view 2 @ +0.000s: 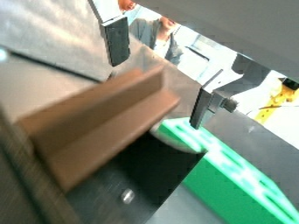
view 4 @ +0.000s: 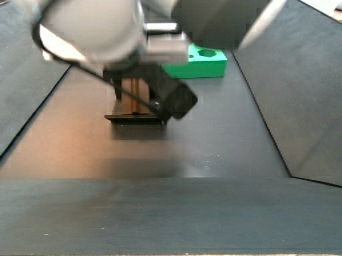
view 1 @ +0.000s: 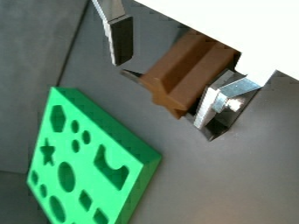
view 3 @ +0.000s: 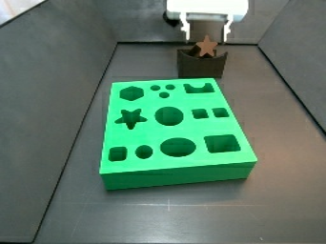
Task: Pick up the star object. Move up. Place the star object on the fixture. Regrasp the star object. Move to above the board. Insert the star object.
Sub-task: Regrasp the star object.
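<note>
The star object [view 1: 181,74] is a brown star-section bar. It rests on the dark fixture [view 3: 201,67] at the far end of the floor, and both side views show it there [view 4: 150,95]. My gripper [view 1: 167,87] is open and straddles the star. One finger [view 1: 117,39] stands clear of it and the other [view 1: 225,103] is close beside it. The star also shows in a wrist view [view 2: 93,127]. The green board [view 3: 173,129] with its cut-outs lies in front of the fixture; its star hole [view 3: 129,118] is on its left side.
Dark walls enclose the floor on the sides and behind the fixture. The board [view 1: 87,162] lies beside the gripper in both wrist views [view 2: 233,179]. The arm's body [view 4: 120,30] hangs over the fixture.
</note>
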